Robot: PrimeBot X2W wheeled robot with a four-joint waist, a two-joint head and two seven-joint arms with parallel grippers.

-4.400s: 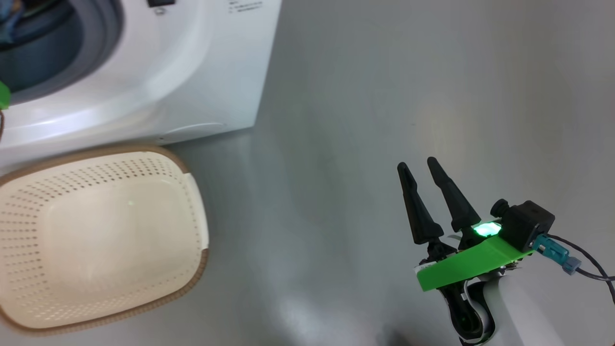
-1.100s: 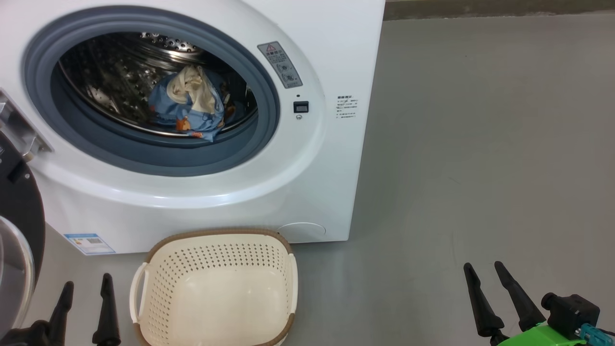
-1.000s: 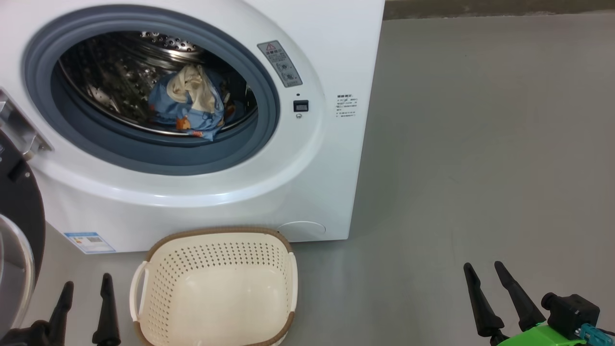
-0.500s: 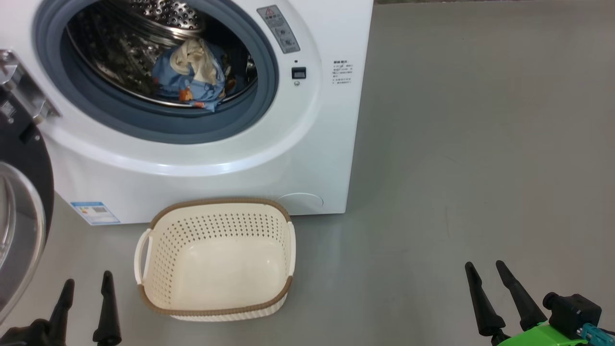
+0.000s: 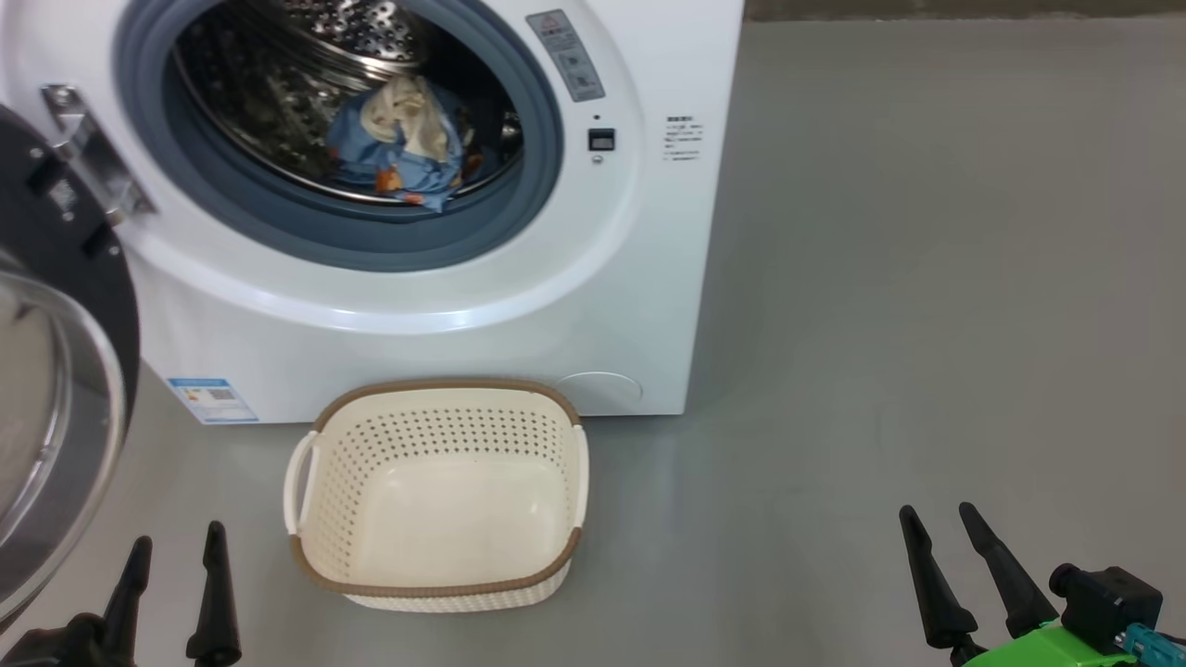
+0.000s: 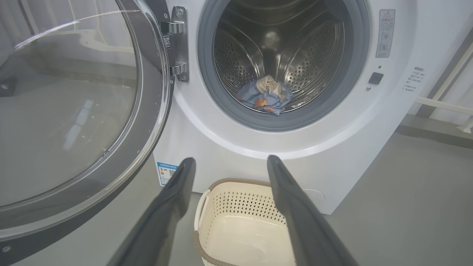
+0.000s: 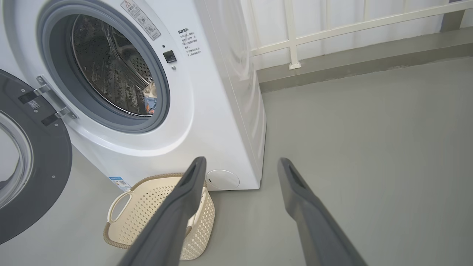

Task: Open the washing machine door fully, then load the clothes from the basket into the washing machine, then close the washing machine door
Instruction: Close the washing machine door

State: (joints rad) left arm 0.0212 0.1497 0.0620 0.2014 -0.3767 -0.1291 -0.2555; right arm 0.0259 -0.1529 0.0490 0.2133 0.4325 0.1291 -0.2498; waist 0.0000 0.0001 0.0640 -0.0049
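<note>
The white washing machine (image 5: pixel 417 306) stands ahead with its round black-rimmed door (image 5: pixel 56 371) swung open to the left. Light-blue clothes (image 5: pixel 403 153) with beige lining lie inside the steel drum. The cream basket (image 5: pixel 445 383) sits on the floor before the machine with nothing in it. My left gripper (image 5: pixel 178 535) is open, low and left of the basket. My right gripper (image 5: pixel 936 509) is open far to the right over bare floor. The left wrist view looks past the open left gripper (image 6: pixel 230 159) at the door (image 6: pixel 74 111), clothes (image 6: pixel 264 96) and basket (image 6: pixel 229 181).
Grey floor (image 5: pixel 927 278) stretches wide to the right of the machine. In the right wrist view, past the open right gripper (image 7: pixel 241 159), a white railing (image 7: pixel 295 37) and wall base run behind the machine (image 7: pixel 207 111). The open door (image 7: pixel 40 166) juts out at the left.
The head camera has moved, so machine, door and basket sit further right in the picture than a second ago. Both grippers stay open in the same low places.
</note>
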